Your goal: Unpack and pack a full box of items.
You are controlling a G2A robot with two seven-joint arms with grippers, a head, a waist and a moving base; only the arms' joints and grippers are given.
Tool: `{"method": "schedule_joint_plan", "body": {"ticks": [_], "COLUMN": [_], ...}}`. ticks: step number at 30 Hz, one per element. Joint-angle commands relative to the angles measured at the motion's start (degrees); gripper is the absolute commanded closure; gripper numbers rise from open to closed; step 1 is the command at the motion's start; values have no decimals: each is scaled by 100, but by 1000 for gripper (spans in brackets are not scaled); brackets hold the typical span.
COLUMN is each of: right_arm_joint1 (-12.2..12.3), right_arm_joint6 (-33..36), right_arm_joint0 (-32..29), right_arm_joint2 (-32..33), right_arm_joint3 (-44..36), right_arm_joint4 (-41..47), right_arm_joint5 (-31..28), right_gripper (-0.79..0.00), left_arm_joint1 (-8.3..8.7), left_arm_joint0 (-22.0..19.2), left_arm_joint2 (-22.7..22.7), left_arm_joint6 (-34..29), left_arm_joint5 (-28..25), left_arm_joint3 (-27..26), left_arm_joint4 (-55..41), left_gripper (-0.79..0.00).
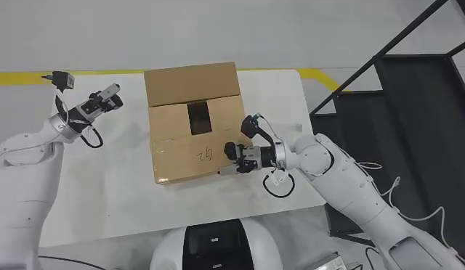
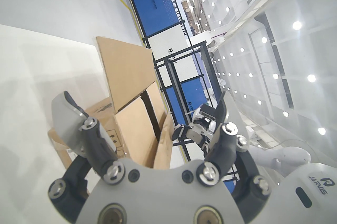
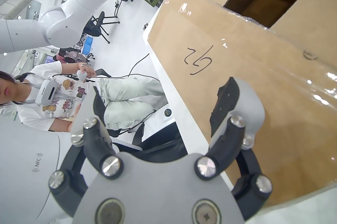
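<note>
A brown cardboard box (image 1: 195, 125) sits mid-table with its far flap (image 1: 192, 83) raised and a dark gap (image 1: 199, 117) between the inner flaps. The near flap (image 3: 237, 51) carries a handwritten mark and clear tape. My right gripper (image 1: 231, 161) is open at the box's near right corner, one finger (image 3: 231, 101) over the near flap, the other off the edge. My left gripper (image 1: 110, 99) is open above the table, left of the box and apart from it, holding nothing. From the left wrist view the box (image 2: 137, 114) lies beyond the fingers (image 2: 68, 114).
The white table (image 1: 109, 190) has bare surface left of and in front of the box. A dark metal frame (image 1: 392, 96) stands off the table's right side. A yellow floor line (image 1: 73, 74) runs behind the table.
</note>
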Motion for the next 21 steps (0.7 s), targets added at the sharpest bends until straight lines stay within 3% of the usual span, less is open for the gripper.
{"method": "schedule_joint_plan", "body": {"ticks": [1, 11, 21], "right_arm_joint1": [9, 63, 114], "right_arm_joint6": [8, -51, -5], "right_arm_joint0": [-21, -185, -305], "right_arm_joint2": [32, 236, 413], "right_arm_joint3": [-17, -140, -233], "right_arm_joint4": [13, -80, -51], "right_arm_joint5": [-19, 52, 20], "right_gripper": [-785, -785, -785], "left_arm_joint1": [-93, -457, -856], "left_arm_joint0": [-314, -1336, -1822], "left_arm_joint2": [270, 1175, 1748], "left_arm_joint6": [-80, 24, 56], "left_arm_joint5": [-176, -615, -1094], "left_arm_joint3": [460, 1864, 2531], "left_arm_joint4": [-217, 34, -331], "left_gripper": [-785, -785, -785]}}
